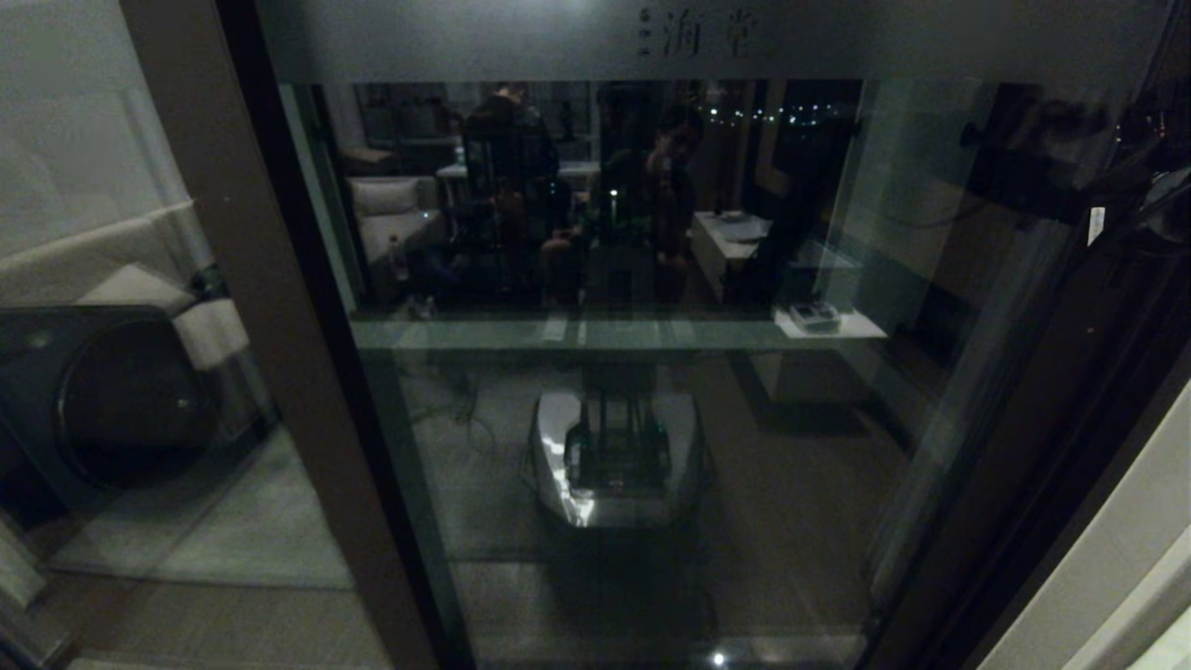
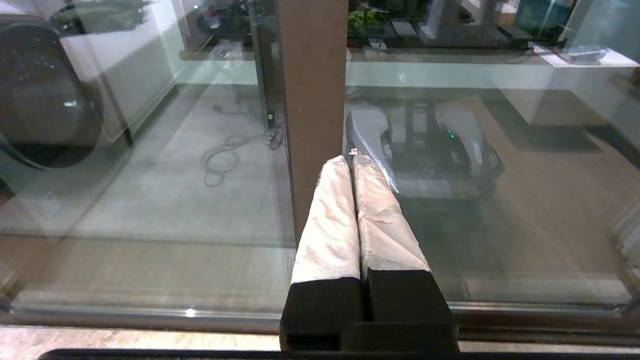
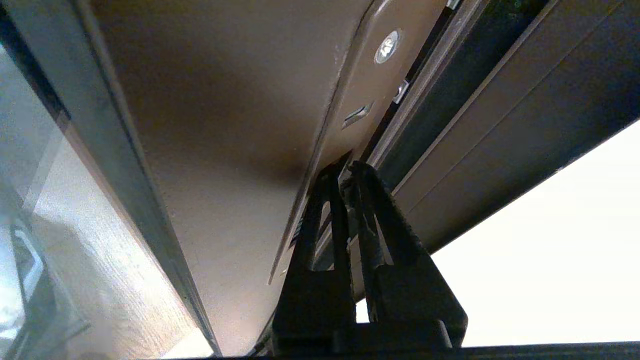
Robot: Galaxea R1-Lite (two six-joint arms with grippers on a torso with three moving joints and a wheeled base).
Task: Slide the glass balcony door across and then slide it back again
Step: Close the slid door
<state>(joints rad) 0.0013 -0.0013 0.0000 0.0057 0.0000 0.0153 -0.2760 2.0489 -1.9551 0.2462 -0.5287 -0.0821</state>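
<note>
The glass balcony door [image 1: 605, 279] fills the head view, with its frosted band and small characters [image 1: 698, 35] along the top. Its brown left stile [image 1: 279, 372] runs down the left, its dark right stile [image 1: 1051, 447] down the right. My right arm [image 1: 1149, 186] reaches up at the top right. In the right wrist view my right gripper [image 3: 345, 170] is shut, its black tips against the edge of the slim recessed handle plate [image 3: 357, 115] on the stile. My left gripper [image 2: 352, 159], with white-wrapped fingers, is shut and empty, its tips clear of a brown stile [image 2: 312, 100].
A dark round-fronted washing machine [image 1: 102, 400] stands behind the glass at the left. A round lock [image 3: 387, 47] sits above the handle. The outer frame rails [image 3: 500, 115] and a pale wall [image 1: 1117, 558] lie to the right. The glass reflects my base [image 1: 614, 456].
</note>
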